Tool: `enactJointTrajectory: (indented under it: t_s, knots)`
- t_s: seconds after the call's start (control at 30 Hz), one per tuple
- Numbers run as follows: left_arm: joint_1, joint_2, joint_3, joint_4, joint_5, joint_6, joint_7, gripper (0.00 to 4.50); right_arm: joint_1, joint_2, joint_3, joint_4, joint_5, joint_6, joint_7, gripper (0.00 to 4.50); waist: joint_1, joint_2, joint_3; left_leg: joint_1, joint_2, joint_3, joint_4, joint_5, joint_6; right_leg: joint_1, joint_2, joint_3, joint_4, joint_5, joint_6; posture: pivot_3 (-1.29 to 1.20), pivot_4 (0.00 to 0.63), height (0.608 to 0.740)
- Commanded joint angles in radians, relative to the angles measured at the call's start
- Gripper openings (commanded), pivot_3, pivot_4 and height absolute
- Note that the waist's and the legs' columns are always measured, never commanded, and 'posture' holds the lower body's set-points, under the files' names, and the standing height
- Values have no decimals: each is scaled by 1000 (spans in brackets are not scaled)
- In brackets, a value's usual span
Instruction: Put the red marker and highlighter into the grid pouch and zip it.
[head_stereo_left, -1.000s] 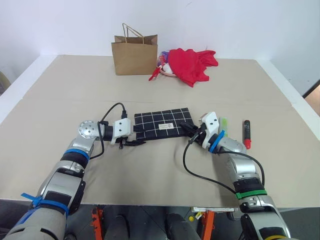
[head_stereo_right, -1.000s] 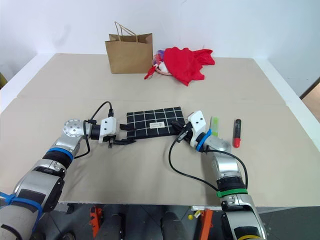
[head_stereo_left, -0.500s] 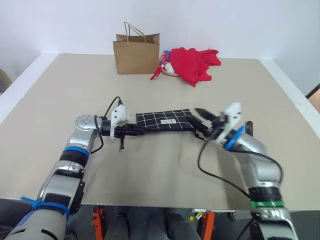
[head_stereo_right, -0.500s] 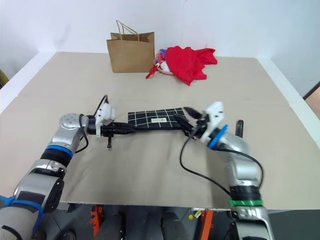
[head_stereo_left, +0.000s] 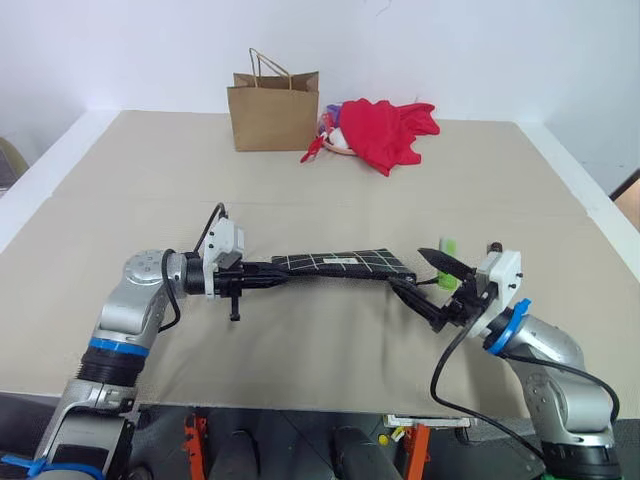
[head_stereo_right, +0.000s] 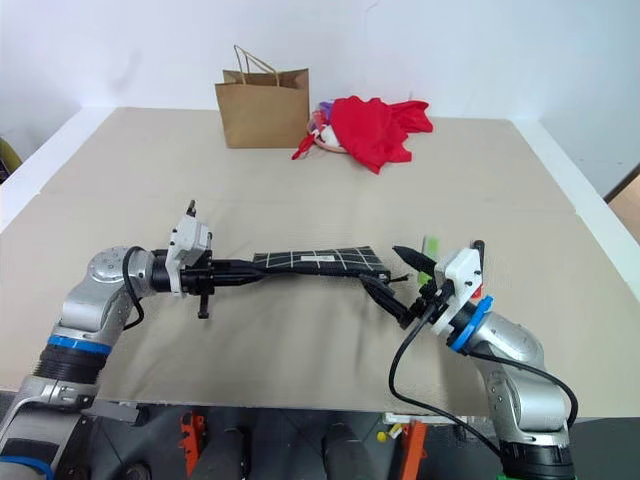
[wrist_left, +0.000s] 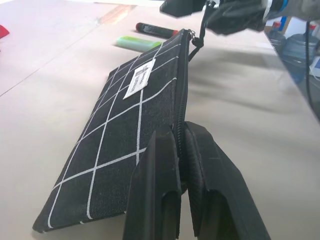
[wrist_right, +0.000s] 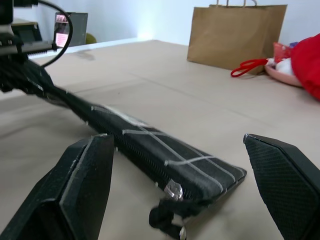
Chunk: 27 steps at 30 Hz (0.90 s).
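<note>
The grid pouch (head_stereo_left: 340, 262) is black with white lines and hangs nearly edge-on just above the table. My left gripper (head_stereo_left: 255, 283) is shut on the zipper edge at its left end (wrist_left: 135, 115). My right gripper (head_stereo_left: 431, 285) stands open near the pouch's right end (wrist_right: 165, 160), its fingers wide apart on either side of the zipper pull cord (wrist_right: 170, 220) and not touching it. The light-green highlighter (head_stereo_left: 448, 247) lies on the table just beyond the right gripper. The red marker (wrist_left: 155, 31) lies past it, partly hidden in the eye views.
A brown paper bag (head_stereo_left: 273, 112) stands at the table's far edge, with a heap of red cloth (head_stereo_left: 388, 128) to its right. The tan table (head_stereo_left: 330, 340) runs bare between my arms and the near edge.
My right gripper has opened, let go of the pouch's right end and drawn back toward me. My left gripper has closed on the left end, rolled and lifted, turning the pouch on edge.
</note>
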Motion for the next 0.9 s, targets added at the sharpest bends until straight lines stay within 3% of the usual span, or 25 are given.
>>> enactJointTrajectory:
  t_s: [0.03,0.23,0.27,0.3,0.5,0.57,0.77,0.9]
  knots:
    - [20,26,33,-82,-40,33,25,0,20,2,-10,-41,4,-39,-4,4455,0,0,0,0,0,0,0,0,0,0,0,0,0,0,0,0,150,740]
    - [43,42,31,-113,-55,50,41,0,20,21,-15,-33,14,-89,-13,4455,0,0,0,0,0,-2,0,0,0,0,0,-2,0,-1,-1,0,150,740]
    - [46,42,29,-114,-56,49,46,0,17,25,-14,-29,15,-101,-10,3967,0,0,0,0,0,-2,0,0,0,0,0,-2,0,-1,-1,0,150,740]
    - [48,42,27,-116,-57,48,50,0,14,31,-14,-28,21,-105,-8,3768,0,0,0,0,0,-2,0,0,0,0,0,-2,0,-1,-1,0,150,740]
    - [52,39,25,-132,-65,53,65,0,7,32,-4,-15,25,-112,4,680,2,0,0,-1,0,-2,-1,0,0,0,0,-3,0,-1,-1,0,150,740]
    - [53,40,25,-138,-67,57,68,0,3,35,0,-11,21,-117,4,129,2,0,0,0,0,-2,-1,0,0,0,0,-3,0,-1,-1,0,150,740]
    - [64,40,18,-168,-70,57,76,0,-48,39,64,-8,-2,-121,16,129,1,1,1,0,0,-2,-1,0,0,0,0,-3,0,-1,-1,0,150,740]
    - [69,32,1,-178,-55,33,75,0,-107,13,174,-71,10,-28,55,129,2,1,1,-1,0,-2,-1,0,0,0,0,-3,0,-1,-1,0,150,740]
